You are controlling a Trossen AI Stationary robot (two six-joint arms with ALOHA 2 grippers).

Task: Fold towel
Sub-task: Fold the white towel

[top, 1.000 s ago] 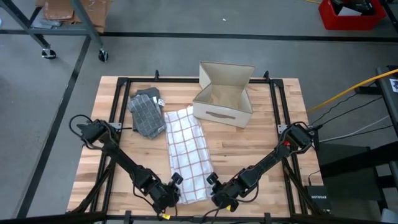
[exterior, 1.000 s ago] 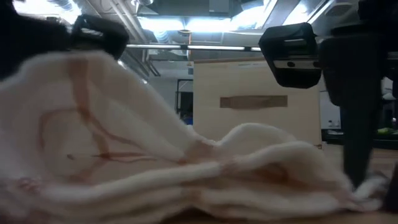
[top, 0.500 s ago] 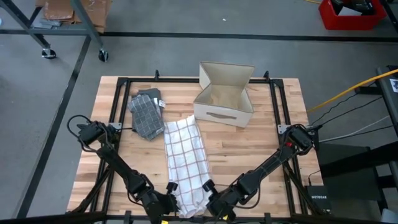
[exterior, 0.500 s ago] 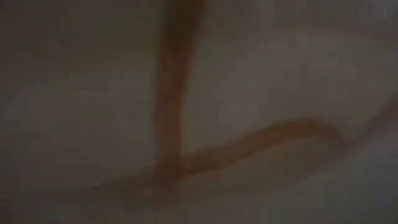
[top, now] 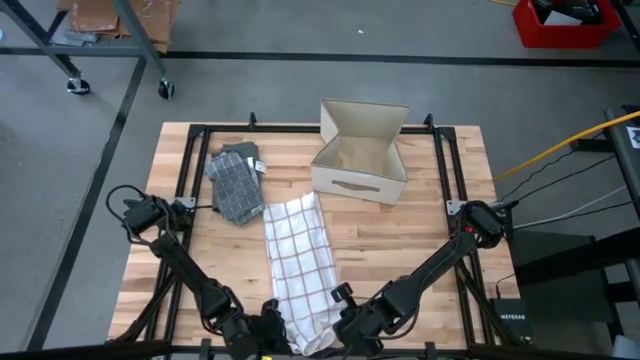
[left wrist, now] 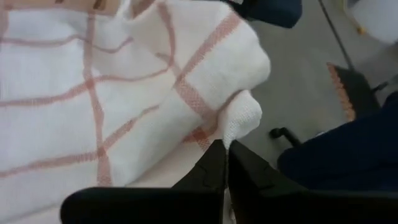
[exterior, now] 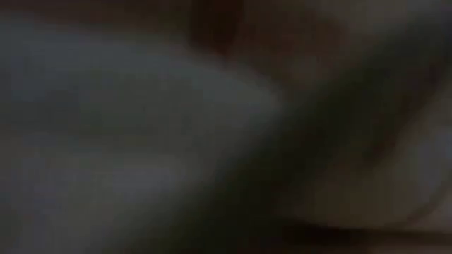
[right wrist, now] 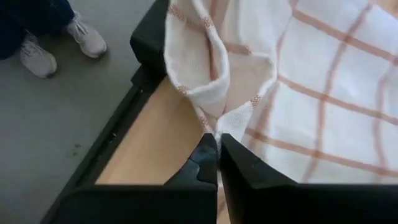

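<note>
Both claws have closed on the towel [top: 297, 255] since a second ago, when their fingers stood apart at its near corners, and the near end has been drawn toward the table's front edge; the cloth now fills the low view entirely. It lies as a long strip down the middle of the table [top: 400, 225], white with red checks, its far end just short of the box [top: 360, 155] and its near end bunched at the front edge between the two claws.

In the left wrist view the left claw [left wrist: 225, 152] has its fingers pressed together on a small corner of the cloth, with the rest spreading away in loose folds. The right wrist view shows the same on the other side: the right claw [right wrist: 217, 144] is pinched tight on a gathered corner, beside the black frame [right wrist: 149, 37] at the table's edge. In the high view the left claw [top: 268, 318] and right claw [top: 338, 310] sit close either side of the near end.

With both near corners gripped, the pick-up looks done and the fold itself can begin; I judge the next move to be lifting this end and carrying it toward the far end. The corners are held by little cloth, so one could slip.

A grey cloth [top: 236, 182] lies just left of the towel's far end, apart from the work. Someone's shoes [right wrist: 59, 45] show on the floor beyond the table.
</note>
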